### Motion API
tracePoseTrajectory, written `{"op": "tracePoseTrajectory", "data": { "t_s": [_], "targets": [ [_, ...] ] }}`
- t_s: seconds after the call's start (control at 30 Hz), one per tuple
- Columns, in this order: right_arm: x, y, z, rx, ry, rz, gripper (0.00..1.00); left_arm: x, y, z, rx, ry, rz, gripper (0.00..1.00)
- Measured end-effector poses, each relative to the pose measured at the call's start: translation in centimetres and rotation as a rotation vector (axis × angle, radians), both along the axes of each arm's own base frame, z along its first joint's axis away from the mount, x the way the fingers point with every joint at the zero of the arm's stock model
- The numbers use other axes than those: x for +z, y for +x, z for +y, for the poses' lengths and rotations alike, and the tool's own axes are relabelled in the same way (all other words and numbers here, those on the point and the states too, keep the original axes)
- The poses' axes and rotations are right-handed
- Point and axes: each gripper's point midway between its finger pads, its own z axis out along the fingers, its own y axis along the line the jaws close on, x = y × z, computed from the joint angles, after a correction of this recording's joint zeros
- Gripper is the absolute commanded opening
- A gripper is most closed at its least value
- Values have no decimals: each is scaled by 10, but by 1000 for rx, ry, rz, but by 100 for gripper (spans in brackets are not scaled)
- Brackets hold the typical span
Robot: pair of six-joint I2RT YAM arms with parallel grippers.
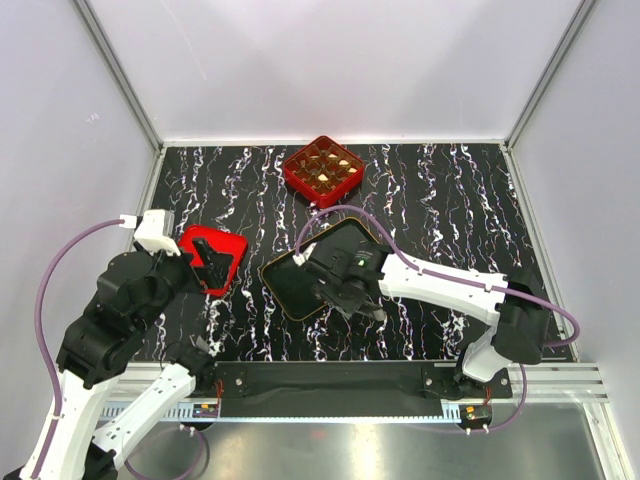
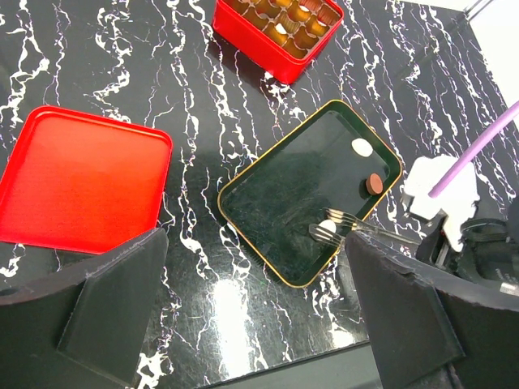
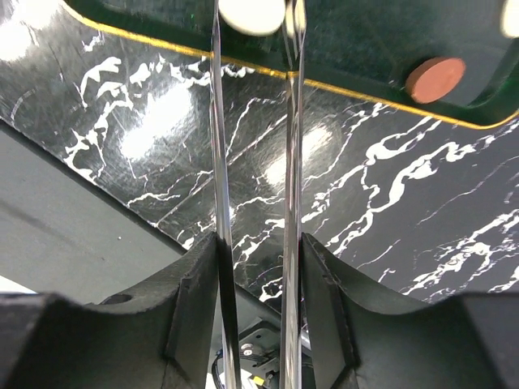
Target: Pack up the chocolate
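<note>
The right gripper [image 3: 259,251] is pinching metal tongs [image 3: 220,162], whose tips are flanking a cream-white chocolate [image 3: 251,12] just inside the long edge of the black tray [image 3: 365,32]. A brown chocolate [image 3: 435,79] is lying along that same edge. The left gripper [image 2: 255,243] is hovering, spread wide, near the red lid [image 2: 81,182]

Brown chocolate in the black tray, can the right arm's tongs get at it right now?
Probably yes. The brown chocolate lies uncovered in the black tray, near the white piece at the tips of the tongs, with nothing between them.
</note>
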Motion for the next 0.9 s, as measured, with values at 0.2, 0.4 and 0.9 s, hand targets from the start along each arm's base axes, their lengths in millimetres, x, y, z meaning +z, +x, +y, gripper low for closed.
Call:
{"op": "tracePoseTrajectory", "data": {
  "t_s": [0.2, 0.4, 0.9],
  "targets": [
    [32, 18, 12, -15, 30, -81, 47, 0, 0, 0, 0, 1, 0, 99],
    [65, 62, 28, -75, 76, -170, 46, 10, -2, 2, 1, -9, -21, 99],
    [77, 263, 14, -347, 114, -355, 46, 17, -6, 2, -6, -27, -46, 99]
  ]
}}
